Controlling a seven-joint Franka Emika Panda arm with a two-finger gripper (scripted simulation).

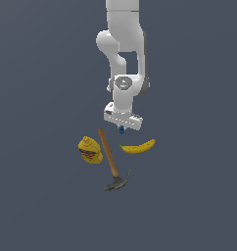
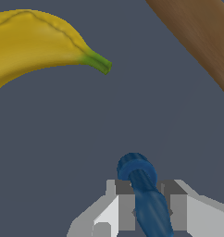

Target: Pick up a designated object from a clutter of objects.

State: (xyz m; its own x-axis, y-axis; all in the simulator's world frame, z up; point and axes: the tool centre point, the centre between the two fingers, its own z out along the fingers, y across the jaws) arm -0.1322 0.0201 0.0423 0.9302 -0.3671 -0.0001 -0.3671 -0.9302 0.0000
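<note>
Your pincer [image 2: 144, 210] is clamped on the tiny dark-blue item [image 2: 140, 187], which sits between the two grey fingers [image 2: 124, 210] with its rounded knob end poking out past the fingertips. In the exterior view you see the same blue piece [image 1: 122, 130] hanging just under the white hand. Just below the pincer lie the banana [image 1: 138, 146] and the hammer [image 1: 112, 162] with its wooden handle; the mustard bottle [image 1: 90, 150] sits beyond the hammer, farther from your pincer.
</note>
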